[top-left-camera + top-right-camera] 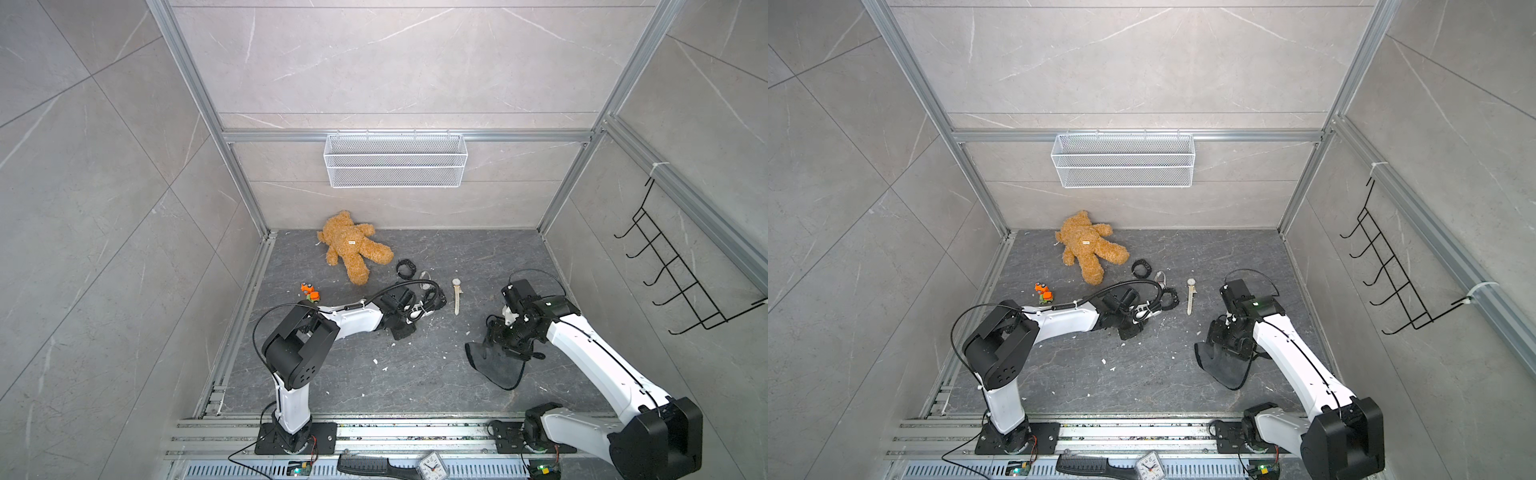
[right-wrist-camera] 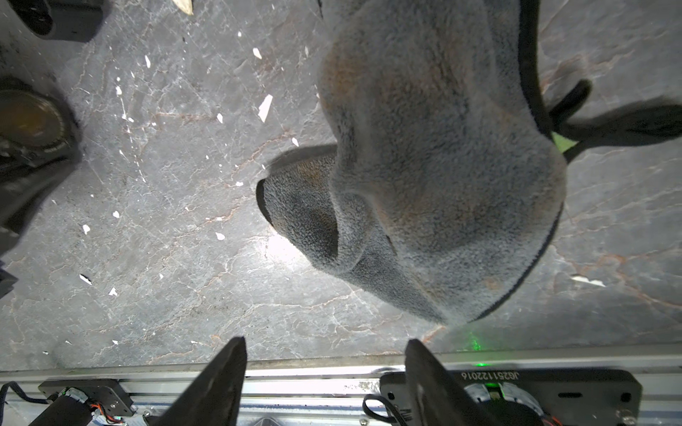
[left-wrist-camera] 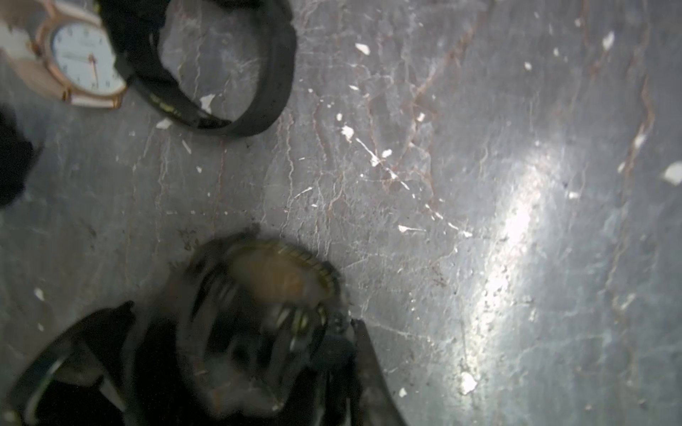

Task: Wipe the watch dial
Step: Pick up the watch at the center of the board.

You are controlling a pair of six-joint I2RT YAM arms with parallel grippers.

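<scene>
the left claw [image 1: 415,312] is clenched on a dark watch [image 3: 273,291], dial up, close in front of its wrist. the right claw [image 2: 324,372] is released, and the grey cloth [image 1: 496,365] lies directly under it, nearer to this arm. the cloth's long side goes away from the claw. the white wall basket [image 1: 395,160] looks empty.

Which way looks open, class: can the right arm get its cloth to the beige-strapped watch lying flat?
Probably yes: bare floor separates the grey cloth from the beige-strapped watch, and the left gripper sits off to one side.
</scene>
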